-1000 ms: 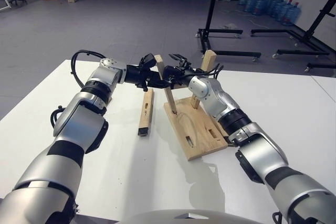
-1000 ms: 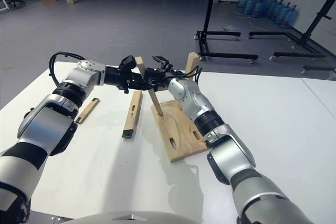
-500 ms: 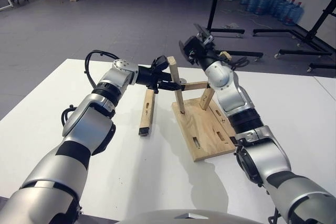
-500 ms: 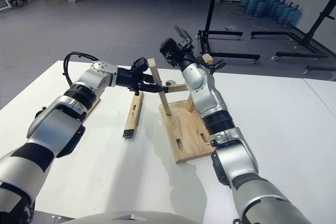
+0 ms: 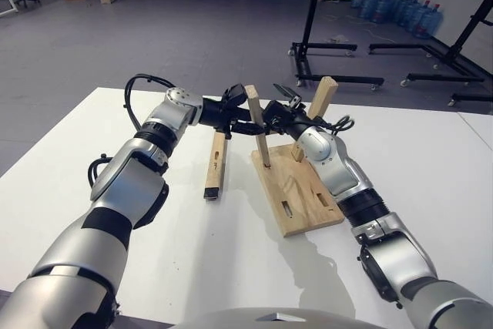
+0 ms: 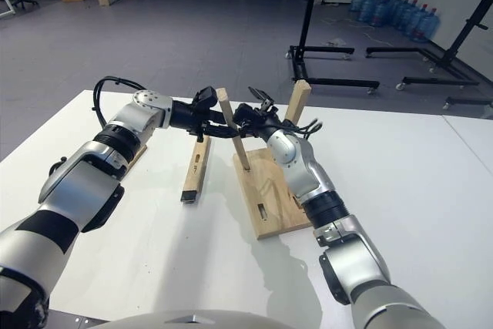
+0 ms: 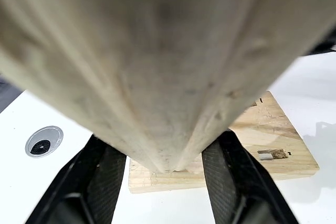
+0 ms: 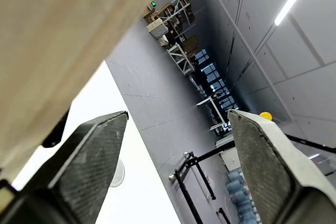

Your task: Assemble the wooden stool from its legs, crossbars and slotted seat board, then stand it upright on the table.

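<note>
My left pincer [image 5: 247, 125] is clamped on the leaning leg [image 5: 263, 149] standing in the seat board [image 5: 299, 198], flat on the bench [image 5: 85, 163] nearer its far edge. My right pincer [image 5: 276, 114] gapes empty beside it; a nudge could lever that leg from its slot.

The middle of the frame is crowded: the left gripper [image 5: 248, 128] clamps the upright leg [image 5: 262, 144], and the right gripper [image 5: 274, 110], fingers spread, sits just beside it. Behind them a tilted leg [image 5: 323, 96] rises from the seat board [image 5: 304, 202]. A loose leg [image 5: 215, 166] lies left of the board. The table [image 5: 431, 175] leaves passing room at right and lower middle.
</note>
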